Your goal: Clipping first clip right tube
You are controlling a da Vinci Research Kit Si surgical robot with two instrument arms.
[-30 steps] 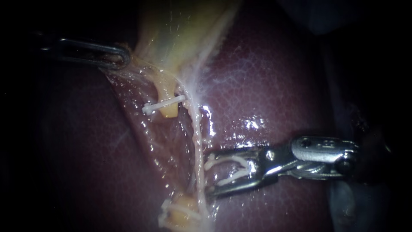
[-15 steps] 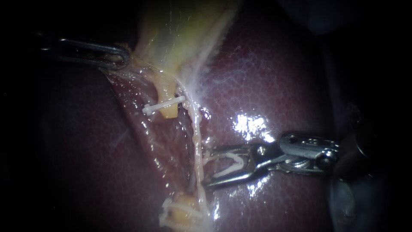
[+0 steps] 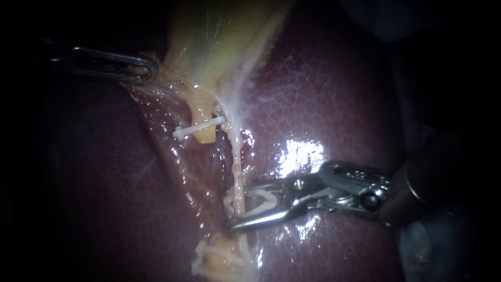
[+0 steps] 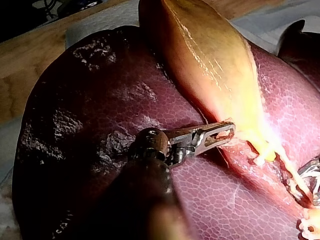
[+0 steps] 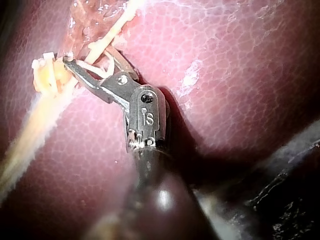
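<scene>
Right instrument (image 3: 236, 207), shaft entering from 3 o'clock: jaws spread, holding an open white clip (image 3: 263, 202) between them. They straddle the right tube (image 3: 236, 164), a thin pale strand running 12 to 6 o'clock across the liver (image 3: 323, 104).

Left instrument (image 3: 148, 70), at 10 o'clock: jaws pressed together on the gallbladder (image 3: 219, 42) edge.

Second clip (image 3: 198, 127) sits across the yellow stump (image 3: 204, 137), 11 o'clock from the right jaws.
</scene>
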